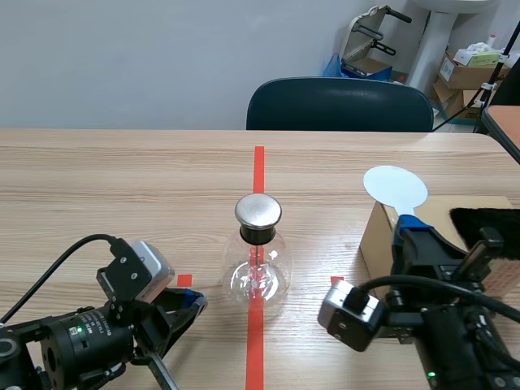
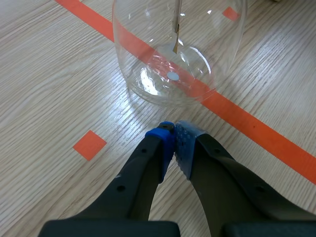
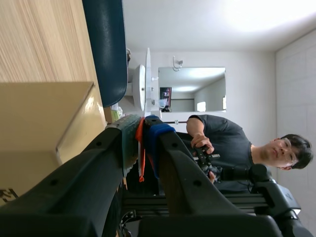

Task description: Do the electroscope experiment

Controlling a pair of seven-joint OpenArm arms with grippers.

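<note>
The electroscope, a clear glass flask [image 1: 258,276] with a round metal cap [image 1: 258,210], stands on the red tape line mid-table. A thin foil strip [image 2: 176,34] hangs inside it. My left gripper [image 1: 195,302] lies low on the table to the flask's left, shut on nothing. In the left wrist view its fingertips [image 2: 174,133] meet just short of the flask [image 2: 143,74]. My right gripper [image 1: 409,231] hovers over a cardboard box [image 1: 380,240], shut on the orange handle [image 3: 140,153] of a white disc paddle [image 1: 396,187]. The disc [image 3: 148,79] appears edge-on ahead of that gripper [image 3: 143,129].
A black furry cloth [image 1: 487,223] lies on top of the cardboard box [image 3: 39,123] at the right. A dark chair [image 1: 341,104] stands behind the table's far edge. A person [image 3: 222,143] holding a black control arm shows in the right wrist view's background.
</note>
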